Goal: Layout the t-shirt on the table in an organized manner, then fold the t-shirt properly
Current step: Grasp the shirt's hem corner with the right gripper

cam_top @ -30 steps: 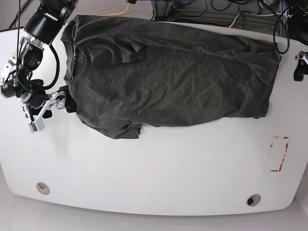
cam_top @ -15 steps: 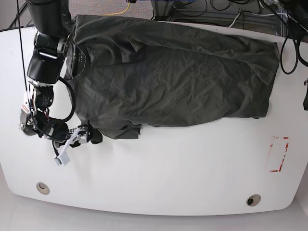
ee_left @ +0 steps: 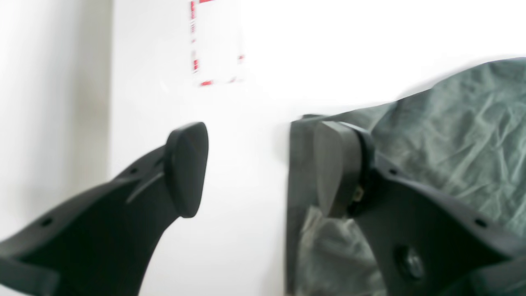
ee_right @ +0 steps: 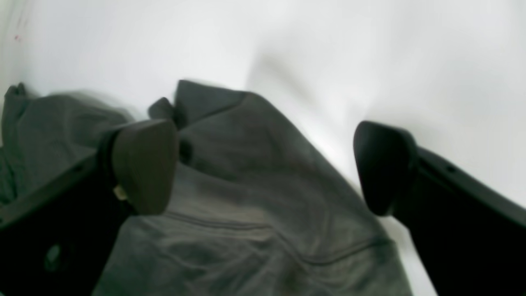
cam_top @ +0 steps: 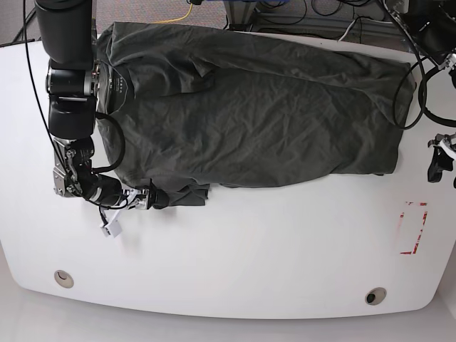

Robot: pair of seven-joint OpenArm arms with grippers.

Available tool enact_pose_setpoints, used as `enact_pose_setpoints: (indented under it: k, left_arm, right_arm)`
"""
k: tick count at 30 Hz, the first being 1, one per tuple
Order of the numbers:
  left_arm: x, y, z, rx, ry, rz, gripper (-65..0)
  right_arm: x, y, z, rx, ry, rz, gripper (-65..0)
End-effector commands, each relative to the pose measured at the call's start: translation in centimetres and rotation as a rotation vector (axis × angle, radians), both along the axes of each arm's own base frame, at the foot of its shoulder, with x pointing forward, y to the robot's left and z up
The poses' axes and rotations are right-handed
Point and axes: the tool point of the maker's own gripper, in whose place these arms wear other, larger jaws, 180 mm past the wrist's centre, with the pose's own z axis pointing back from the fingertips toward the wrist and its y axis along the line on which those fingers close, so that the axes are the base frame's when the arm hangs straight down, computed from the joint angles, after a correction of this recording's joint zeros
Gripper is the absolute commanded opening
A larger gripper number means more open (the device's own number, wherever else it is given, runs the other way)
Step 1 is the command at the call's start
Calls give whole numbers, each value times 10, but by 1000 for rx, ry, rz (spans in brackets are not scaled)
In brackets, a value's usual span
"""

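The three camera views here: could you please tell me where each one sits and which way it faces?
Base: overhead, looking down on the table and t-shirt; both arms show.
Left wrist: on the left arm, facing the shirt's corner and red tape rectangle; open left pincer shows.
Right wrist: on the right arm, facing the folded sleeve; open right pincer shows.
All three share the t-shirt.

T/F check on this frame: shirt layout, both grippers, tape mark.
1. The t-shirt lies spread on the table. True.
2. The right gripper is shut on the sleeve. False: its jaws stand open over the sleeve at the shirt's near edge, gripping nothing.
3. The left gripper is open beside the shirt's hem corner. True.
4. The red tape rectangle is covered by the shirt. False: it lies bare, apart from the cloth.
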Motion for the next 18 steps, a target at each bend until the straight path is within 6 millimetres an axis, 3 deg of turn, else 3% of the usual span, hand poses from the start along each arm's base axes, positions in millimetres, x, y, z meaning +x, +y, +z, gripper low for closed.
enact_pose_setpoints:
  k: [1, 9, 18]
  left_arm:
    - [5, 4, 11, 29, -31, 11, -271]
    - [7, -4, 5, 38, -9, -15, -271]
    - [8, 2, -10, -16, 30, 3, -271]
  right_arm:
    - [15, -6, 18, -3, -52, -4, 0]
    - [2, 3, 2, -24, -13, 38, 0]
    - [-6, 18, -7, -14, 19, 68, 0]
